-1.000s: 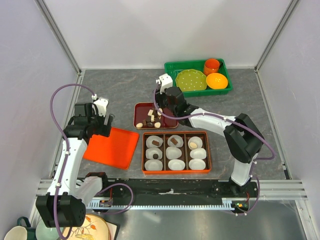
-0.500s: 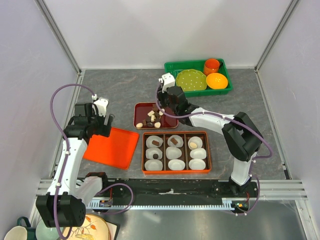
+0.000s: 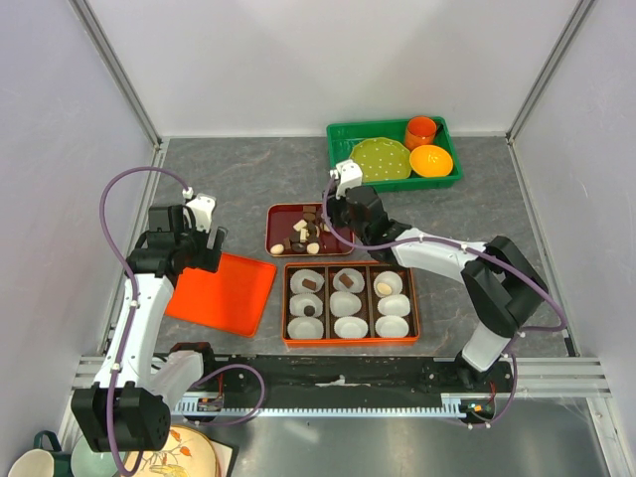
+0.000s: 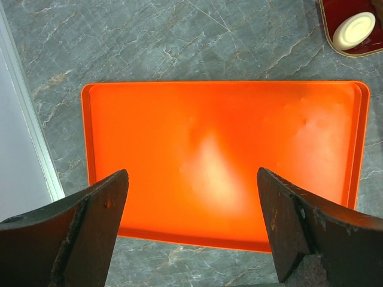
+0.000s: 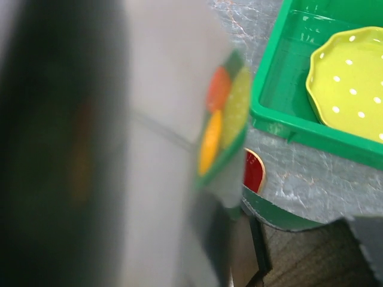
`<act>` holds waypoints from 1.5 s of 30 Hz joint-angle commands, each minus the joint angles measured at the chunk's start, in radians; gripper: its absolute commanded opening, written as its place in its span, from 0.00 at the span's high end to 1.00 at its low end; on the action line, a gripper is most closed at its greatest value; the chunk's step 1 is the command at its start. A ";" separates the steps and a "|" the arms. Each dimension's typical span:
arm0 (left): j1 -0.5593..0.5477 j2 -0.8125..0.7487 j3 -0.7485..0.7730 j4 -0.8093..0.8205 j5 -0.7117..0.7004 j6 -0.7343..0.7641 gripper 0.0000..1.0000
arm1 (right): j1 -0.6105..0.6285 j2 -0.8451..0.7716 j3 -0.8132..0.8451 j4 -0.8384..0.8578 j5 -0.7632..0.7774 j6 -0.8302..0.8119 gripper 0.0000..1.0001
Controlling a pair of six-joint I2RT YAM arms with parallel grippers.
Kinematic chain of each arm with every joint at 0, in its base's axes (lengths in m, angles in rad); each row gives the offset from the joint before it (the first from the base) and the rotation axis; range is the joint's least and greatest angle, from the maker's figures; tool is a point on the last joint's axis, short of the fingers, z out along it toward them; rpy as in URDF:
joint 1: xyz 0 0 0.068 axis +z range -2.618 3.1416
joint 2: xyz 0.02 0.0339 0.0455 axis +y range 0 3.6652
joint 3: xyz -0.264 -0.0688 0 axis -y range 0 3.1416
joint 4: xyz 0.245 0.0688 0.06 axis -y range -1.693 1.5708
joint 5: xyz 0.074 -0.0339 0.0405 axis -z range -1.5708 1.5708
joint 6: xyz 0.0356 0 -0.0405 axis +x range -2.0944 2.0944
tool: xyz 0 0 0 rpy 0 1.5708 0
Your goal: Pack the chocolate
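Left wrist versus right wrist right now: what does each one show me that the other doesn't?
Only left wrist: the orange tray below the open left gripper, and one cream-white chocolate in a corner of the red dish. Only right wrist: the green bin holding the yellow-green dotted plate, beside heavy blur on the left. Both: the grey table and what looks like an edge of the red dish.

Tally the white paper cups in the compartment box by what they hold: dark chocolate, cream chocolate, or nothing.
With a dark brown chocolate: 3
With a cream-white chocolate: 1
Empty paper cups: 5
Total in the box: 9
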 commanded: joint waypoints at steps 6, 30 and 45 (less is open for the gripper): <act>0.005 -0.015 0.002 0.033 0.001 0.022 0.05 | 0.006 -0.069 -0.041 0.039 -0.003 0.018 0.46; 0.007 -0.026 -0.003 0.025 -0.002 0.030 0.05 | 0.009 -0.244 -0.012 -0.059 0.015 -0.031 0.74; 0.007 -0.031 0.009 0.021 0.006 0.026 0.06 | 0.168 -0.713 -0.022 -0.886 0.220 0.191 0.77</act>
